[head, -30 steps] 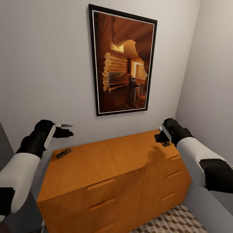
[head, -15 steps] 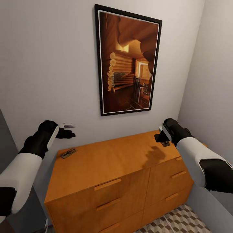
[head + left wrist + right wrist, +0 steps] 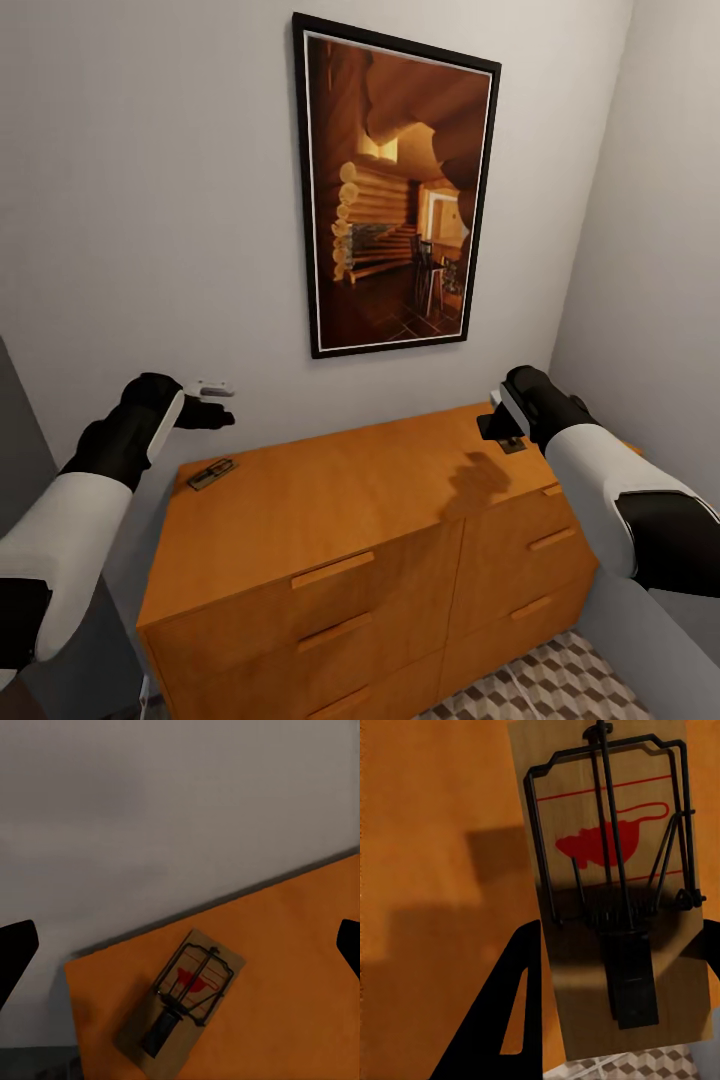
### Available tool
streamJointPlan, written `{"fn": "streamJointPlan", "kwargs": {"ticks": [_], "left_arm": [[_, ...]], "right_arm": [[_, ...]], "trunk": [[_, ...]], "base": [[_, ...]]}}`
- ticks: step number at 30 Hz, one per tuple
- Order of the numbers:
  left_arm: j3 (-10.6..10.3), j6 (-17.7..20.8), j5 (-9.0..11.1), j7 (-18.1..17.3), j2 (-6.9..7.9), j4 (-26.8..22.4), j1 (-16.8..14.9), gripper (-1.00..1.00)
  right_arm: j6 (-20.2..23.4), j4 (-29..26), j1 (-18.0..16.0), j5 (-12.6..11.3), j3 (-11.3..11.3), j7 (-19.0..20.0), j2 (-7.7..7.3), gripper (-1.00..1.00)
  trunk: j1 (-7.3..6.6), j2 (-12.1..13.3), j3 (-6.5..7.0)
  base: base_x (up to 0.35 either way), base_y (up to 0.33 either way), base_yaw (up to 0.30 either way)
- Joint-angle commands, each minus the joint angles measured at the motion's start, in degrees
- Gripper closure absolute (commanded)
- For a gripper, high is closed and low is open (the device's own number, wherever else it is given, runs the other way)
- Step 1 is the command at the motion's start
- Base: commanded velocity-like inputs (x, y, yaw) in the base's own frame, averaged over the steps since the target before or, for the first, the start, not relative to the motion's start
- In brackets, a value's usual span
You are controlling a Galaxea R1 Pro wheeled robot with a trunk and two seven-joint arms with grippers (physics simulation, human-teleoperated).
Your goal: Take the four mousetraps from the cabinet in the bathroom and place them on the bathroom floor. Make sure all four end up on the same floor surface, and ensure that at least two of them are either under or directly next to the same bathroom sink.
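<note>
Two flat brown mousetraps are in view: left trap (image 3: 211,473) slanting on the cabinet under the wide-open left claw (image 3: 214,402), right trap (image 3: 611,881) held lengthwise above it in the closed right claw (image 3: 619,964).

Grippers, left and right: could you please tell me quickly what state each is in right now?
Left gripper: open, holding nothing, above a mousetrap on the cabinet.
Right gripper: closed on another mousetrap, holding it by its sides.

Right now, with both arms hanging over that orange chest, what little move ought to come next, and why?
Probably carry the trap onward with the right hand kept closed: its dark fingers already stand on either side of the mousetrap held up near the cabinet edge, jaws against its sides, trap gripped.
</note>
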Motion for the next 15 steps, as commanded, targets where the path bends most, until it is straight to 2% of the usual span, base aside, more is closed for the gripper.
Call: {"fn": "streamJointPlan", "kwargs": {"ticks": [1, 3, 9, 15], "left_arm": [[-0.18, 0.22, 0.24, 0.07, 0.07, -0.04, -0.05, -1.00], [-0.24, -0.02, 0.17, -0.39, -0.07, 0.50, 0.13, -1.00], [-0.05, 0.02, 0.21, 0.05, -0.09, 0.21, 0.13, -1.00], [0.05, 0.04, 0.23, 0.30, -0.11, 0.70, 0.13, -1.00]], "right_arm": [[0.25, -0.06, -0.04, 0.42, 0.38, 0.65, -0.06, 1.00], [0.25, 0.37, -0.04, 0.60, 0.20, 0.88, 0.39, 1.00], [0.25, 0.37, -0.04, 0.64, 0.20, 0.88, 0.41, 1.00], [0.25, 0.31, -0.04, 0.66, 0.20, 0.88, -0.15, 1.00]], "trunk": [[0.00, -0.04, -0.07], [0.00, -0.04, -0.07], [0.00, -0.04, -0.07], [0.00, -0.04, -0.07]], "base": [[0.000, 0.000, 0.000], [0.000, 0.000, 0.000], [0.000, 0.000, 0.000], [0.000, 0.000, 0.000]]}}
